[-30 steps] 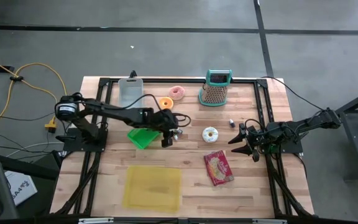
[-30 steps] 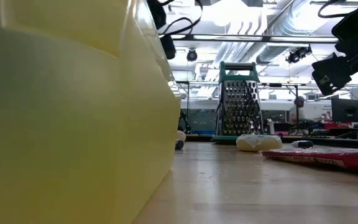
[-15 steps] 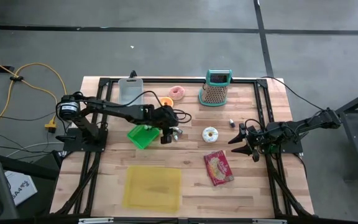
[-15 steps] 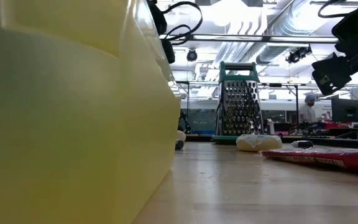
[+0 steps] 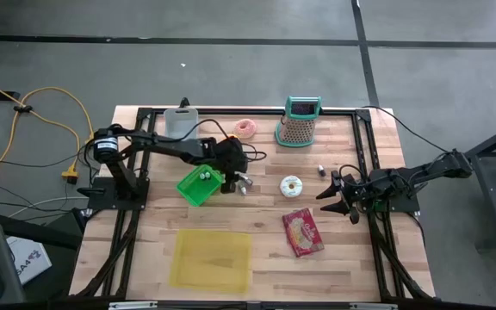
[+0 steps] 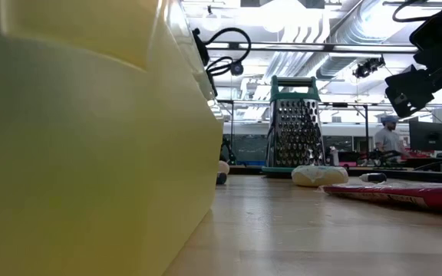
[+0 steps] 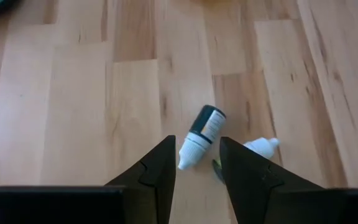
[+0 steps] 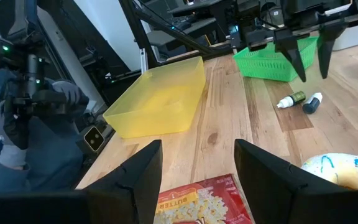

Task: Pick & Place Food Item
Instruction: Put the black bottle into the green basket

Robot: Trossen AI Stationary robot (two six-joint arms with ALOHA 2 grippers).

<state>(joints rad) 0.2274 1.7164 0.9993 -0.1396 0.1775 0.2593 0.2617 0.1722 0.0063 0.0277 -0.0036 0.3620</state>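
Two small bottles lie on their sides on the wood: a dark one with a white cap (image 7: 202,132) and a green one with a white cap (image 7: 260,148), both right of the green basket (image 5: 198,185). My left gripper (image 5: 232,179) hangs open just above them, fingers slanting down, tips either side of the dark bottle in its wrist view and clear of it (image 8: 312,74). A pink donut (image 5: 245,128), a white donut (image 5: 292,184) and a red popcorn packet (image 5: 303,231) rest flat on the table. My right gripper (image 5: 338,195) waits open at the right side.
A yellow bin (image 5: 212,258) stands at the near edge and fills the left of the low view. A metal grater (image 5: 300,123) and a clear container (image 5: 179,125) stand at the far edge. Black frame rails run along the table's sides.
My left arm has swung a little toward the table's far edge, and its gripper has sunk lower over the two bottles while the wrist rolled. More of the green basket now shows beside the arm. The fingers have kept the same gap.
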